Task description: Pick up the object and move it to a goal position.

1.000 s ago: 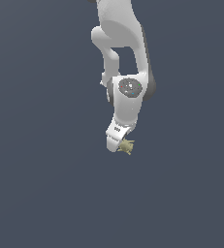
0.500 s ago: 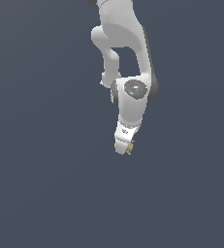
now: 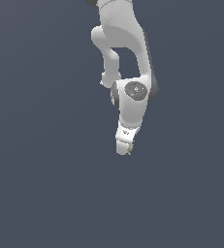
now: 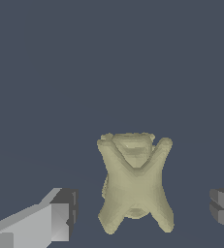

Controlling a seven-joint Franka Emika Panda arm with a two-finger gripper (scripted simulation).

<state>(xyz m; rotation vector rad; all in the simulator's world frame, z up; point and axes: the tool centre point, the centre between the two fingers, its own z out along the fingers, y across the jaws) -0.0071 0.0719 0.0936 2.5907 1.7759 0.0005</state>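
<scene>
The object is a small olive-tan lumpy figurine with short limb-like spikes, lying on the dark grey floor. In the wrist view it sits between my two fingers, one grey finger on one side and the other finger on the opposite side, with a visible gap at each side. My gripper is open around it without touching. In the exterior view the white gripper points down over the object, of which only a thin olive sliver shows at the gripper's edge.
The white arm rises from the gripper toward the exterior view's top. A plain dark grey floor surrounds it, and no other objects show.
The gripper has come down and shifted slightly toward the exterior view's right over the object, which showed beside the fingertips earlier and is now mostly covered.
</scene>
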